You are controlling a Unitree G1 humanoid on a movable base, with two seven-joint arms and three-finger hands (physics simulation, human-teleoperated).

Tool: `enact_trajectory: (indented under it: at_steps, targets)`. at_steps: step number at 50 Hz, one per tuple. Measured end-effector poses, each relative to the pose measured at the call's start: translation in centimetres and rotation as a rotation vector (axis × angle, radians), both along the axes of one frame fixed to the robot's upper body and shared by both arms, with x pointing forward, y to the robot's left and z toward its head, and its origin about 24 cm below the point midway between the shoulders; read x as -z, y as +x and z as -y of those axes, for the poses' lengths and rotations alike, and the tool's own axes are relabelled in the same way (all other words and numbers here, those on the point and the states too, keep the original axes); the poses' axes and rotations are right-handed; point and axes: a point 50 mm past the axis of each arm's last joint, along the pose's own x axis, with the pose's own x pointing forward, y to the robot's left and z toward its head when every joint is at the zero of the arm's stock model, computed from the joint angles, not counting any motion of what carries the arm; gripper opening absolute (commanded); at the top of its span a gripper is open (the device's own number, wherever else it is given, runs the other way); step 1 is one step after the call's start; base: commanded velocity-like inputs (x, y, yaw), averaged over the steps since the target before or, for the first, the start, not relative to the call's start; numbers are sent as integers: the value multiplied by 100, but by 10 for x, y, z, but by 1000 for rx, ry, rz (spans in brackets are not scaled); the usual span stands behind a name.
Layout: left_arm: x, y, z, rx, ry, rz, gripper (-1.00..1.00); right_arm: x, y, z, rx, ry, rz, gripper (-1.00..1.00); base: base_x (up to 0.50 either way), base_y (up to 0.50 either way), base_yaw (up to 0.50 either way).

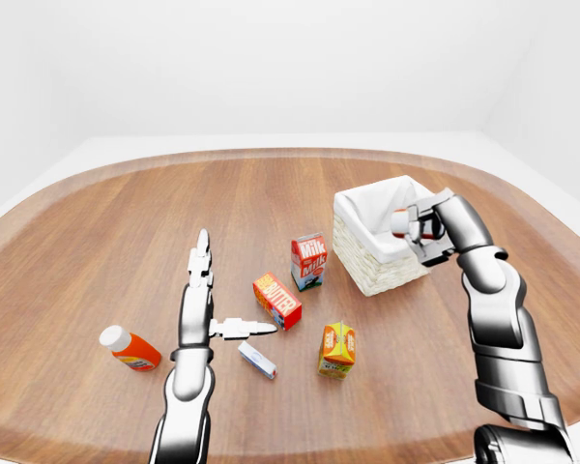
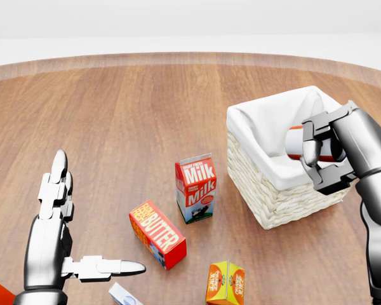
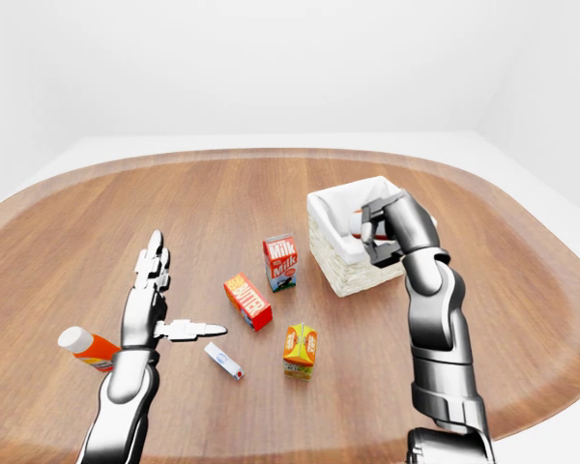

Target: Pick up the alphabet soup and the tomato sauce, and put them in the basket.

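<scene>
Right hand [image 2: 320,152] is clamped around 1 red-and-white can [image 2: 296,142], apparently either the alphabet soup or the tomato sauce, held over the basket [image 2: 276,197] at its lined opening. The placing step looks under way; next the fingers would need to release so the can drops inside. Left hand [image 2: 73,244] hangs empty with fingers spread, near the butter box [image 2: 157,233]. Counted on the table: 1 milk carton [image 2: 196,188], 1 butter box, 1 orange carton [image 2: 225,283], 1 orange bottle [image 1: 130,349], 1 small white packet [image 1: 257,360]. No second can shows in these views
</scene>
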Motion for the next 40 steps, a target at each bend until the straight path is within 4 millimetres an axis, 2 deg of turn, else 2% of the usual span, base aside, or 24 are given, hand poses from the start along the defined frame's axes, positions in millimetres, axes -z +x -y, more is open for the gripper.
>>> enact_trajectory:
  at_steps: [17, 40]
  targets:
    - [-1, 0, 0, 0, -1, 4, 100, -1, 42, 3, 43, 43, -46, -100, 0, 0, 0]
    - [-1, 1, 0, 1, -2, 5, 100, 1, 77, 6, 132, 51, -118, -100, 0, 0, 0]
